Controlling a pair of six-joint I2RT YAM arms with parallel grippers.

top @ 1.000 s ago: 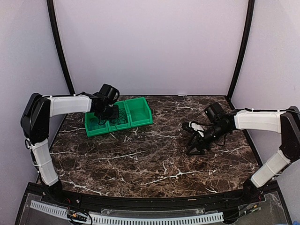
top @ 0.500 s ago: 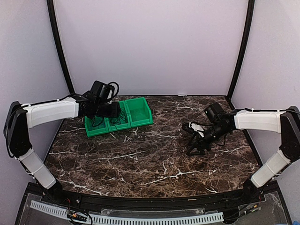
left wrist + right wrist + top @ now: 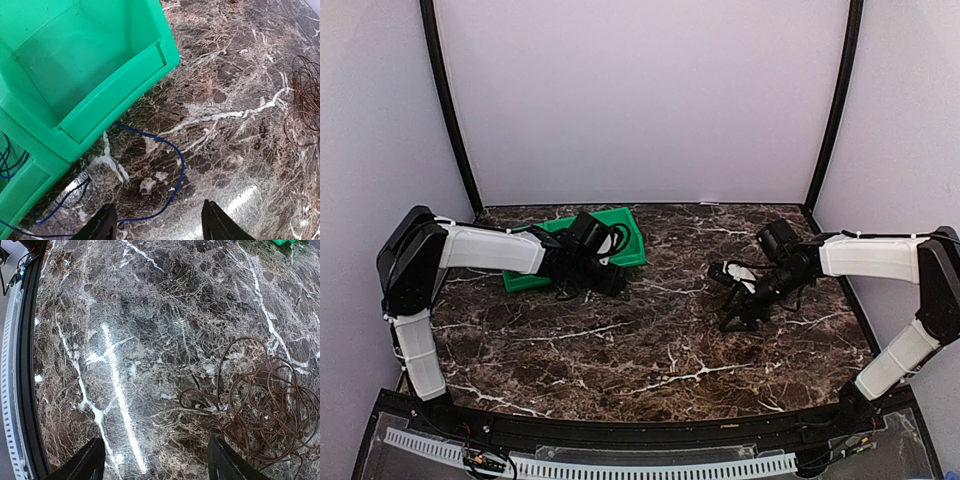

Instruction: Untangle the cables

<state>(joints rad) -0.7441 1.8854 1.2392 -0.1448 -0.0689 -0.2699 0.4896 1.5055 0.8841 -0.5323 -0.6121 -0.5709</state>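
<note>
Right, so I had the left gripper hanging over the counter a little left of its middle, jaws wide apart with nothing between them. Under it ran the blue cable, one thin loop lying on the stone just beside the green bin, and more blue wire showed inside the next compartment. I judged it light and floppy, springy enough to hold its curve, and likely to slide on that polished marble. The open arc of the loop, clear of the bin wall, looked the best place to pinch it. Over towards the right edge, the right gripper was likewise spread and empty, with the brown cable in a loose nest of coils just beside one fingertip. That wire looked finer and a bit stiffer, so I reckoned lifting the mass would drag every coil along. A single outer strand at the nest's rim seemed the safer hold.
</note>
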